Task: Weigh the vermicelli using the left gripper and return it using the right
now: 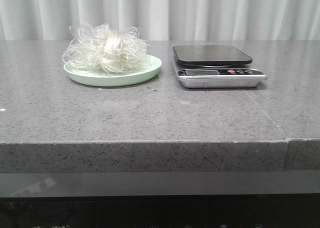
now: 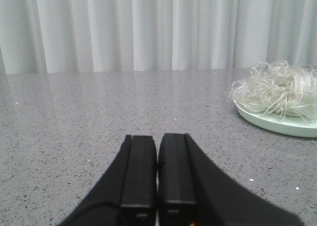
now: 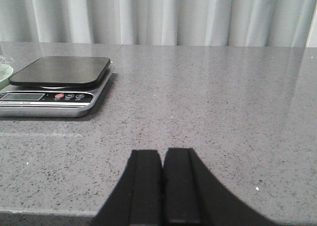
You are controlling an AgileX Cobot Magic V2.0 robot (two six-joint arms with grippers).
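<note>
Looking over the scene, you see first one grey speckled table (image 1: 150, 113) with a white curtain (image 1: 160, 13) behind it. On the table stand two things side by side, near each other but apart: one pale green plate (image 1: 145, 74) toward the robot's left and one kitchen scale (image 1: 220, 68) toward its right. The scale has a dark weighing platform (image 1: 212, 54) with nothing on it and a silver front with a small display (image 3: 22, 96). The vermicelli (image 1: 107, 50), one fluffy whitish mound, lies on the plate and covers most of it. Between the plate and the scale nothing stands in the way. You have two grippers, both low over bare table: the left gripper (image 2: 157, 171) has its fingers pressed together, holding nothing, with the plate ahead and to one side; the right gripper (image 3: 162, 186) is also pressed together, holding nothing, the scale ahead of it.
</note>
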